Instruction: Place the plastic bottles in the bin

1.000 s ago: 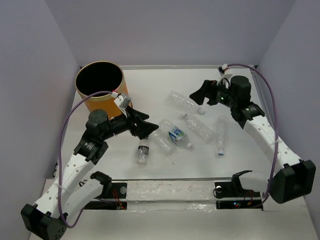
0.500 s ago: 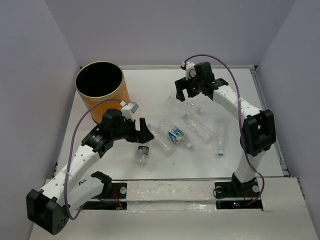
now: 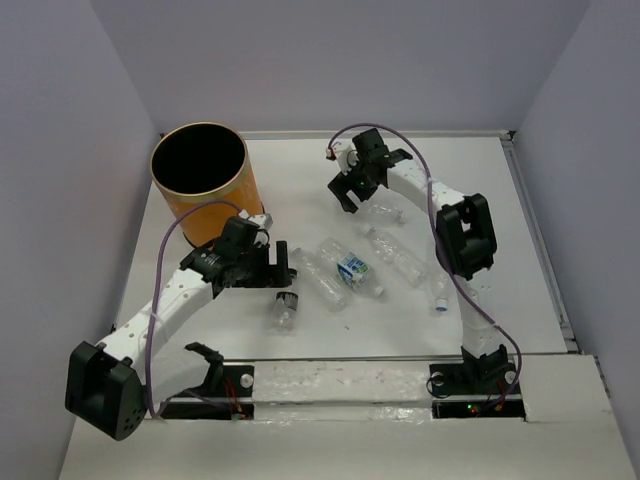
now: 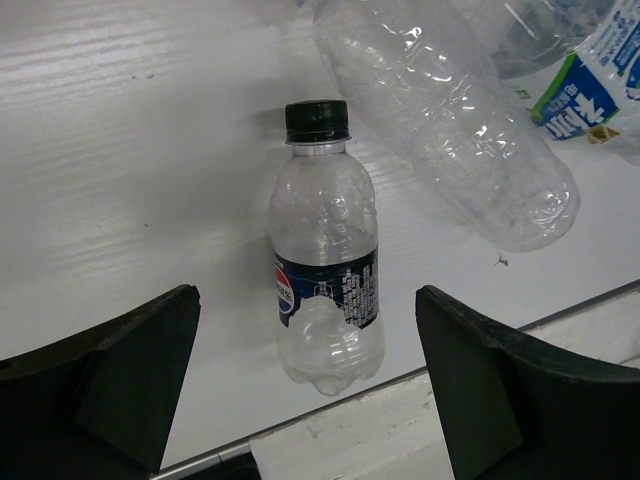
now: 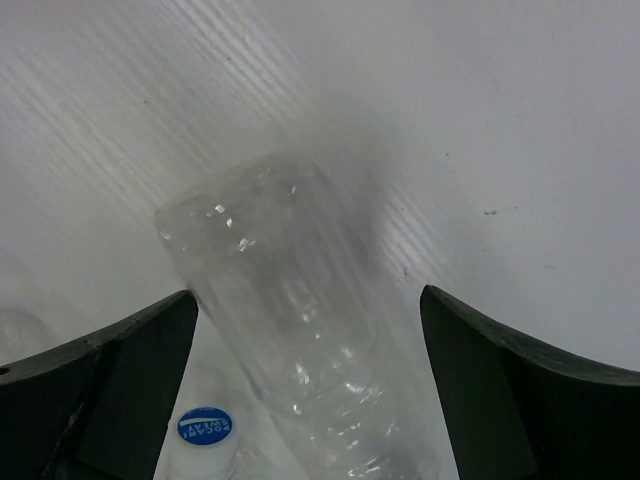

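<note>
The orange-yellow bin [image 3: 200, 178] stands at the far left. Several clear bottles lie mid-table: a dark-labelled one with a black cap [image 3: 286, 308], one [image 3: 322, 279], a blue-green-labelled one [image 3: 360, 272], one [image 3: 398, 256], one [image 3: 440, 268] and a far one [image 3: 380, 209]. My left gripper [image 3: 278, 272] is open just above the dark-labelled bottle [image 4: 325, 290], which lies between its jaws [image 4: 310, 400]. My right gripper [image 3: 352, 190] is open over the far bottle [image 5: 300, 340], jaws [image 5: 310, 400] on either side of it.
A blue-topped white cap [image 5: 205, 430] lies beside the far bottle. Another clear bottle [image 4: 450, 130] and the labelled one [image 4: 590, 90] lie right of the left gripper. A metal rail [image 3: 380, 357] runs along the table's near edge. Purple walls enclose the table.
My right arm has swung left across the table to the far bottle. My left gripper has moved forward and down to the dark-labelled bottle. No bottle has moved.
</note>
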`<state>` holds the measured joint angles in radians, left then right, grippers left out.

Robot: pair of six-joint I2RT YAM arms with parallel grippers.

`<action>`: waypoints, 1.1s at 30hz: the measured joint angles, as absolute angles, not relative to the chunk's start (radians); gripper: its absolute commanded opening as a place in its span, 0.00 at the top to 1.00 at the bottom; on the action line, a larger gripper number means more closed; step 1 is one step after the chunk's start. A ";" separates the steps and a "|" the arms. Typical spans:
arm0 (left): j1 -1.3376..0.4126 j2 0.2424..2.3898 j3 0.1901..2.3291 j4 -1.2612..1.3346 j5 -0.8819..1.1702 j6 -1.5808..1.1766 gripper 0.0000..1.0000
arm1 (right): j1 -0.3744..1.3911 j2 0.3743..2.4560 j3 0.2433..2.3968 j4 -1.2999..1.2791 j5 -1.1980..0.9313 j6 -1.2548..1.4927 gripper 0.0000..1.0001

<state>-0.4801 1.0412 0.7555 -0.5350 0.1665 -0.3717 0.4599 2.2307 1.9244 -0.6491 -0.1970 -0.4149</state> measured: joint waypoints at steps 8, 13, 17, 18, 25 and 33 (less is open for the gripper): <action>-0.495 1.160 0.756 -0.526 0.176 -0.364 0.01 | 0.459 2.307 1.982 -0.655 -0.162 -0.469 0.31; -0.501 1.213 0.756 -0.495 0.199 -0.365 0.01 | 0.459 2.308 1.993 -0.638 -0.148 -0.499 0.55; -0.503 1.261 0.756 -0.466 0.220 -0.365 0.02 | 0.459 2.308 1.997 -0.611 -0.124 -0.515 0.64; -0.503 1.275 0.756 -0.458 0.225 -0.365 0.06 | 0.459 2.308 1.997 -0.608 -0.117 -0.517 0.65; -0.503 1.372 0.754 -0.453 0.240 -0.366 0.38 | 0.459 2.202 1.907 -0.529 -0.097 -0.507 0.71; -0.504 1.354 0.759 -0.476 0.224 -0.369 0.51 | 0.459 1.842 1.751 -0.339 -0.135 -0.407 0.71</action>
<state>-0.5041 1.3537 0.7593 -0.4759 0.2245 -0.3695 0.4595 1.8423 1.7508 -0.3386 -0.1352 -0.4072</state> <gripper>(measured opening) 0.582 0.599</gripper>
